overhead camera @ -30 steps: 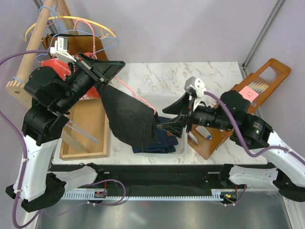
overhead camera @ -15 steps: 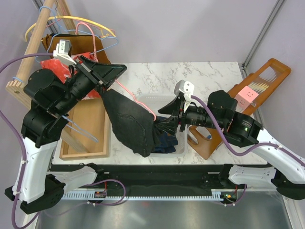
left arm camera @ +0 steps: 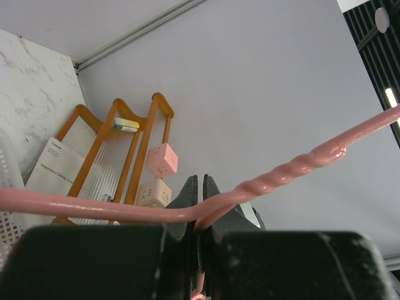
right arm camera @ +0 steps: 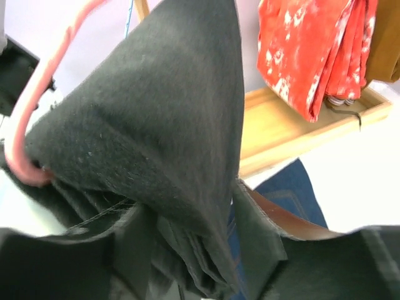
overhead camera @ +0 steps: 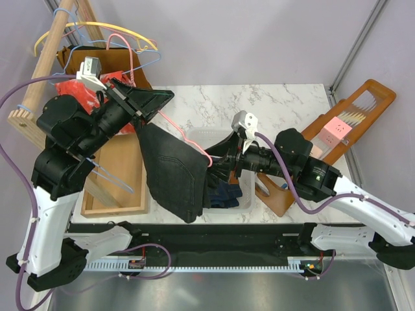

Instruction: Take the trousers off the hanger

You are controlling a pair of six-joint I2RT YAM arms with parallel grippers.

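The black trousers (overhead camera: 174, 178) hang folded over the bar of the pink hanger (left arm camera: 94, 209), held up in the air above the front of the table. Their lower end droops toward the near edge, partly over the white basket (overhead camera: 220, 134). I count 2 pairs in all. The denim pair (overhead camera: 224, 194) lies in that basket, off any hanger, with its brown waist patch showing in the right wrist view.

My left gripper (left arm camera: 200, 190) is clamped on the hanger's neck just below the twisted wire, holding it raised and tilted. My right gripper (right arm camera: 190, 250) has come in from the right and is closing its 2 fingers on a thick fold of the black cloth, right beside the hanger's rounded end.

I judge the step in hand to be the grasp for the pull-off: only the left gripper's hold is made, and the cloth is not yet off the bar. The next move calls for the right arm to draw the fold sideways along the bar and off its end. The left arm should hold the hanger steady or ease it the other way, so the wire does not simply follow.

Behind, the red mottled cloth (right arm camera: 312, 50) hangs over the wooden tray (overhead camera: 123, 175), well apart from the work.
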